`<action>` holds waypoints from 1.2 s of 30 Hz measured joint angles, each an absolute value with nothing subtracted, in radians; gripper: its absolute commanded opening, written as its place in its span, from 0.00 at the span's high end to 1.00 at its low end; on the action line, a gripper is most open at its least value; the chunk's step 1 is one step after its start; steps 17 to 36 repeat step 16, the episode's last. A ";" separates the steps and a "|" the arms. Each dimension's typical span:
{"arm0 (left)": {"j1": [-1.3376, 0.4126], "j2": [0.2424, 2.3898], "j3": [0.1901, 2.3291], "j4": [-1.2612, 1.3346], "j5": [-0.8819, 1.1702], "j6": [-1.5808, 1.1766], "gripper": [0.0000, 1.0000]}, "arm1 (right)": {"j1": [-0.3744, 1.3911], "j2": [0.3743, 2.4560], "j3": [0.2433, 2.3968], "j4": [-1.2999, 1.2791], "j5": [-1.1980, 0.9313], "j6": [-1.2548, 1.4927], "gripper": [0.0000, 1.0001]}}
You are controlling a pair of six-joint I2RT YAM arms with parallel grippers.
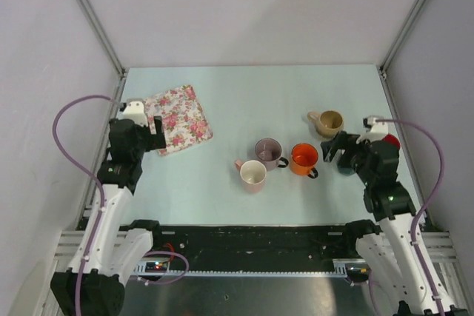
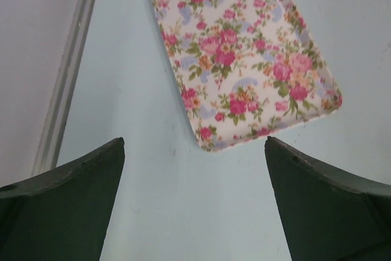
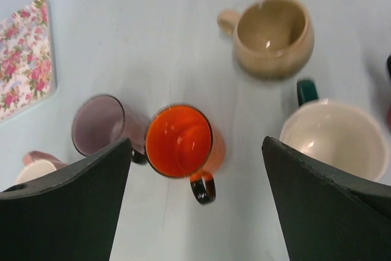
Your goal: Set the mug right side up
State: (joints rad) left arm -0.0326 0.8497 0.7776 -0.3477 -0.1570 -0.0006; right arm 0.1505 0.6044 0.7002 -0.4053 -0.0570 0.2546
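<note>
My right gripper [image 3: 195,151] hangs with its jaws spread wide and nothing between them. The green mug [image 3: 333,139] stands mouth-up on the table [image 3: 153,47], its white inside showing, just beside one finger [image 3: 324,212] (whether they touch I cannot tell). The orange mug [image 3: 180,140] sits upright under the gap, with the purple mug [image 3: 98,123] just beside it and the tan mug [image 3: 272,35] farther off. My left gripper [image 2: 194,145] is equally wide open and empty, near the floral tray [image 2: 244,53].
</note>
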 measured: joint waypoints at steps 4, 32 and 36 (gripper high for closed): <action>-0.031 0.761 0.670 -0.345 -0.145 -0.001 0.00 | 0.171 0.458 0.514 -0.390 -0.028 0.314 0.05; -0.025 0.726 0.548 -0.342 -0.044 -0.001 0.00 | 0.188 0.245 0.372 -0.381 0.064 0.393 0.01; -0.025 0.726 0.548 -0.342 -0.044 -0.001 0.00 | 0.188 0.245 0.372 -0.381 0.064 0.393 0.01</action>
